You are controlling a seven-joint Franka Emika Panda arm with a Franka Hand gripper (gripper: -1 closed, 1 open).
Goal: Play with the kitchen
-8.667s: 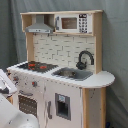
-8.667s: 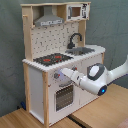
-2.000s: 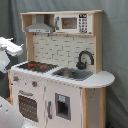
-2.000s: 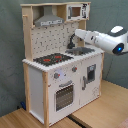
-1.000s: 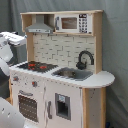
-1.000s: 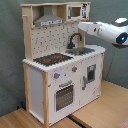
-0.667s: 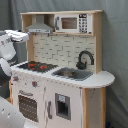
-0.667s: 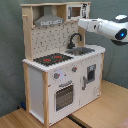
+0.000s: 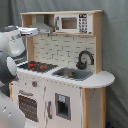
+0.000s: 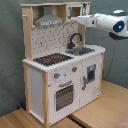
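Note:
The kitchen (image 9: 65,85) (image 10: 60,75) is a tall toy of pale wood and white panels. It has a black stovetop (image 9: 36,65) (image 10: 54,58) with red burners, a sink (image 9: 72,73) (image 10: 80,50), a black faucet (image 9: 85,59) (image 10: 75,40) and an oven door (image 9: 27,105) (image 10: 64,95). On the top shelf are a grey hood (image 9: 45,25) (image 10: 49,20) and a small microwave (image 9: 70,23) (image 10: 75,11). My gripper (image 9: 31,31) (image 10: 81,20) hangs in the air in front of the top shelf, at hood and microwave height, well above the counter.
The white arm fills the first exterior view's left edge (image 9: 10,60) and enters from the second exterior view's upper right (image 10: 112,22). The kitchen stands on a wooden surface (image 10: 100,112). A grey curtain (image 10: 10,60) hangs behind it.
The arm has risen from in front of the oven and cupboard doors to the top shelf's height. Over the last second it has kept moving.

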